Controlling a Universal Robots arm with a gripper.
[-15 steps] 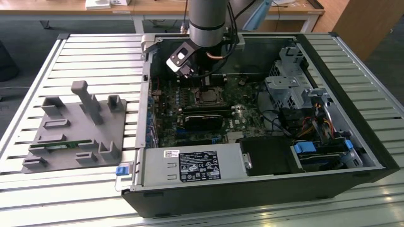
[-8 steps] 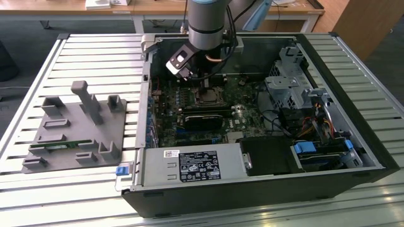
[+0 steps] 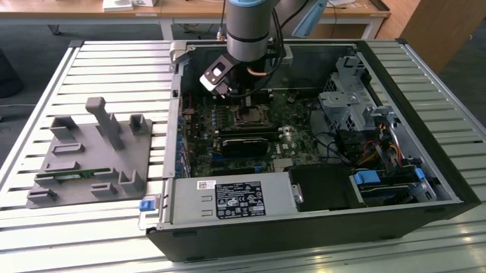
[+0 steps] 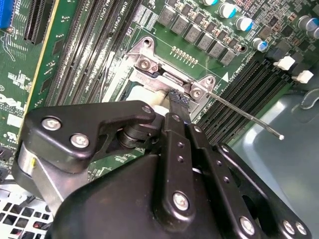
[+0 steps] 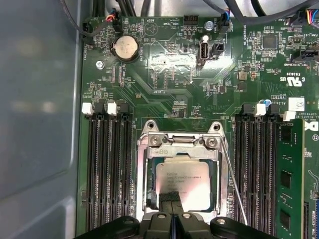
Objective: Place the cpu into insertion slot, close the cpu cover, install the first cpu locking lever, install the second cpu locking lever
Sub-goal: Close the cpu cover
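Just beneath end effector (image 5: 170,198) — cpu (image 5: 183,179)

The computer case (image 3: 304,227) lies open on the slatted table (image 3: 114,62), with a moulded tray (image 3: 83,165) beside it on the exterior view's left. Inside, the chip (image 5: 182,181) sits in the socket (image 5: 145,164) on the circuit board (image 5: 164,74), with memory slots (image 5: 107,169) along two opposite sides. The gripper (image 5: 171,198) hangs over the chip's edge.

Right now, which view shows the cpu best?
First wrist view: the cpu lies face-on in the insertion slot, the gripper at one edge. In the second wrist view the gripper hides most of it; in the exterior view it is too small to make out.
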